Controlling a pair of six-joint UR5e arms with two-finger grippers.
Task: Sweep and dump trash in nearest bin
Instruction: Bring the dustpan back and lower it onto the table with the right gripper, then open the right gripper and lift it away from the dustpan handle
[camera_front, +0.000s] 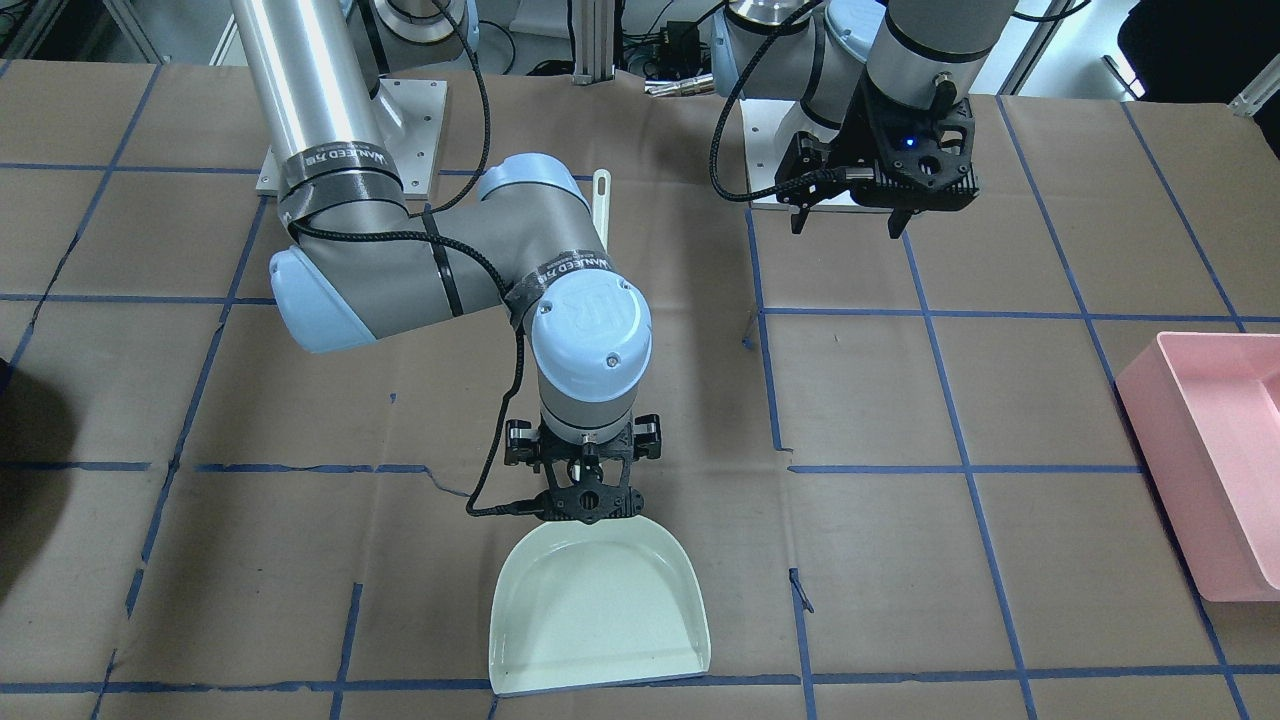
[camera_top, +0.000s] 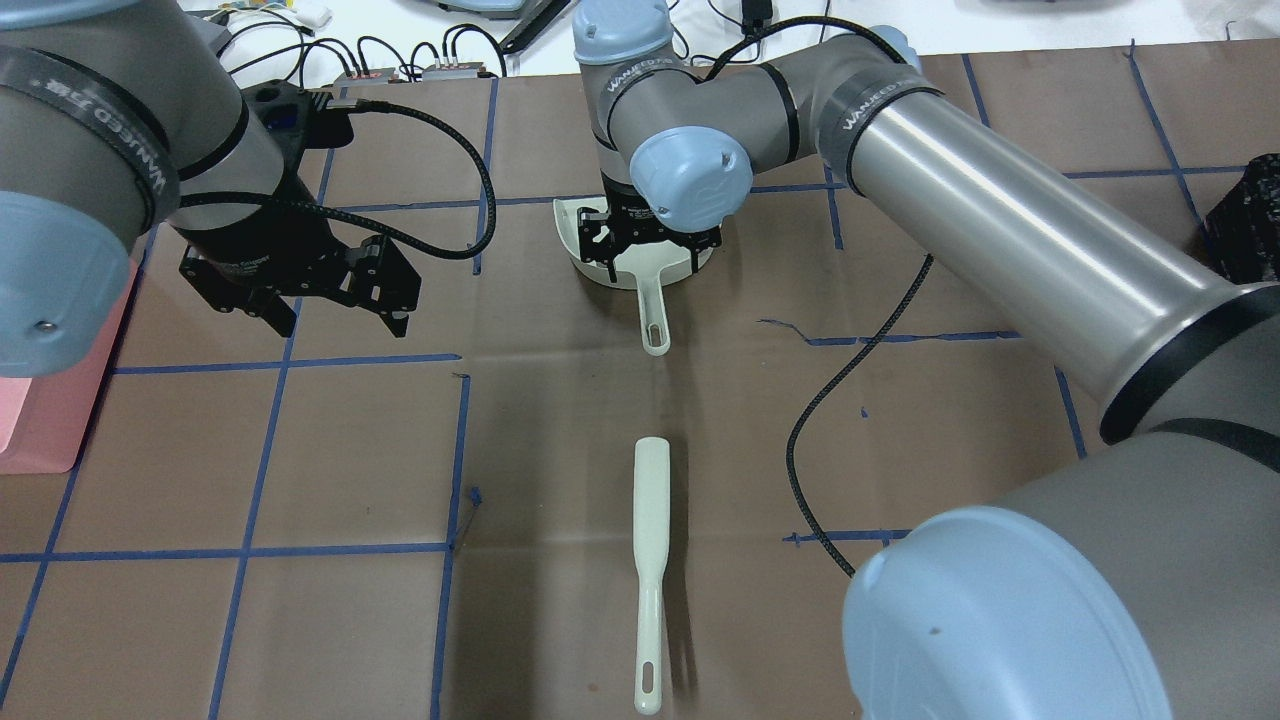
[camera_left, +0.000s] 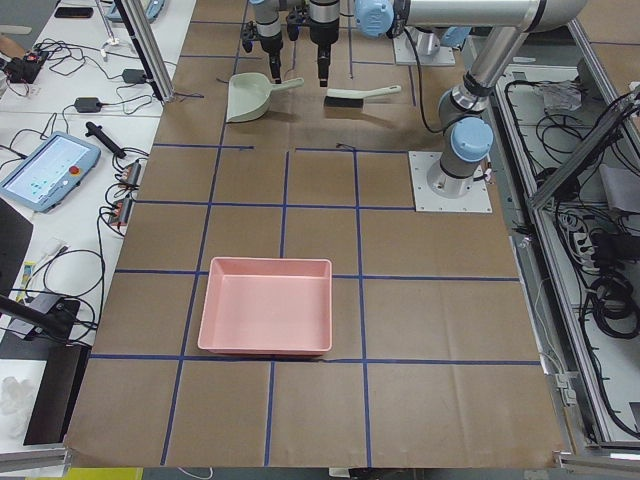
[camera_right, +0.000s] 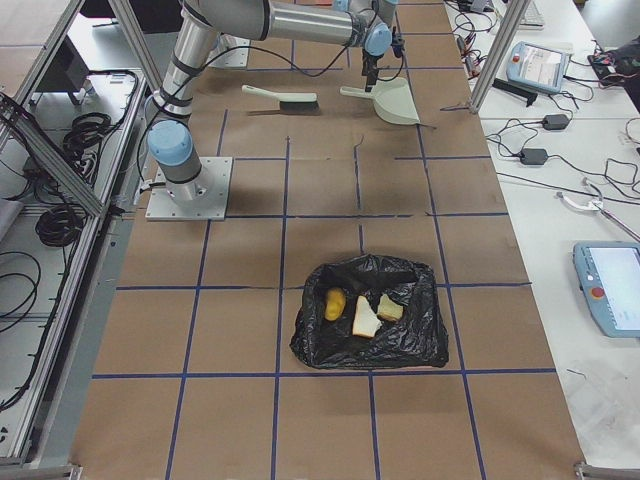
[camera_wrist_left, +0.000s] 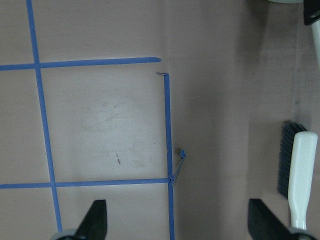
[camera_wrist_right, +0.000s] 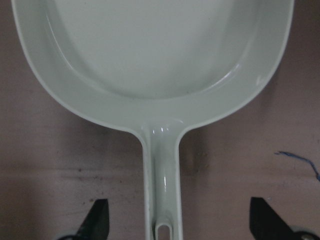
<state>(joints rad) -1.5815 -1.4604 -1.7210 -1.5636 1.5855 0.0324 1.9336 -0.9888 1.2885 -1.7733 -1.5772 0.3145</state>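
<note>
Here's the right claw (camera_wrist_right: 180, 220), poised low over the dustpan (camera_front: 600, 610). Its fingers are spread wide either side of the handle (camera_wrist_right: 161, 175) and touch nothing. The dustpan sits flat on the tabletop (camera_front: 1000, 400), and there's not a scrap in it. The left claw (camera_top: 342, 320) hangs in the air with its fingers apart too, gripping nothing. In the overhead view the brush (camera_top: 651, 490) lies by itself at 6 o'clock of the dustpan, well apart from both claws.

So where's the trash? Down at the robot's right end of the tabletop, all three pieces are resting in the black bag (camera_right: 400, 345). The slice (camera_right: 365, 318) is in the middle, the lemon (camera_right: 335, 303) just beside it at 9 o'clock, and the chunk (camera_right: 390, 309) close in at 2 o'clock. I can't tell whether slice and chunk are touching. The pink bin (camera_left: 262, 350) sits at the opposite end, and no scraps show in it.

My read is that if the bag is the nearest bin, the sweeping and the dumping are done. Both tools are down and the trash is where it belongs, so at most the claws need to lift away.

One caution, though. The right claw is also placed just right for taking that handle. If the bag is only where the scraps start out, the whole job is ahead. These views alone don't settle it.
</note>
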